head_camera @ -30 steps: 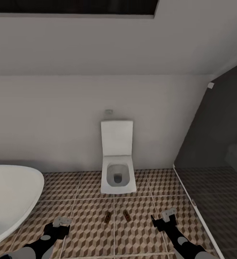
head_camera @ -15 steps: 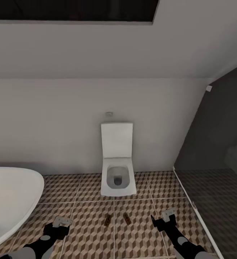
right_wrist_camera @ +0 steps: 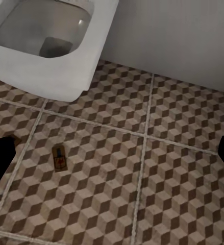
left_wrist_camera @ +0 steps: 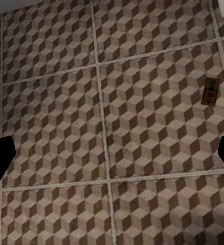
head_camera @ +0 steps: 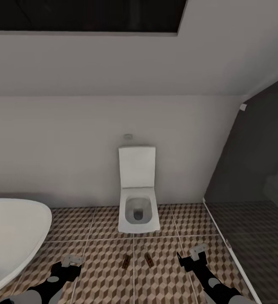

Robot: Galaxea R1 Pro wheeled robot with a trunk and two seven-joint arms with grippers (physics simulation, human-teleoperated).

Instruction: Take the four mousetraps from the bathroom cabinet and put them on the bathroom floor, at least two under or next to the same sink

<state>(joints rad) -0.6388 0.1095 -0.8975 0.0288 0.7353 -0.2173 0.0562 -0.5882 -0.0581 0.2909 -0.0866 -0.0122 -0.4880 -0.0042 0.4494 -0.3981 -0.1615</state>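
Mousetraps first: from the head camera I see two of them lying flat on the bathroom floor [head_camera: 92,253], both in front of the white toilet [head_camera: 138,211] and well short of its bowl. One mousetrap [head_camera: 126,261] sits just left of the grout line that runs out from the toilet's front, and the other mousetrap [head_camera: 148,259] sits just right of that line; they are near each other but apart, each angled a little.

My left gripper [head_camera: 68,265] hangs low over the cube-patterned tiles, between the rim of the white bathtub [head_camera: 16,236] and the left trap. My right gripper [head_camera: 192,258] hangs over the tiles between the right trap and the pale strip where the darker grey floor [head_camera: 257,240] begins. Both have their fingers spread apart with nothing between them.

Through the left wrist camera the dark fingertips sit at the two side edges of the frame, wide apart, with one trap [left_wrist_camera: 210,92] lying on the tiles close to a grout line. Through the right wrist camera the fingertips are likewise wide apart, and a trap [right_wrist_camera: 59,157] lies on the tiles a little way from the toilet's front corner [right_wrist_camera: 55,56].
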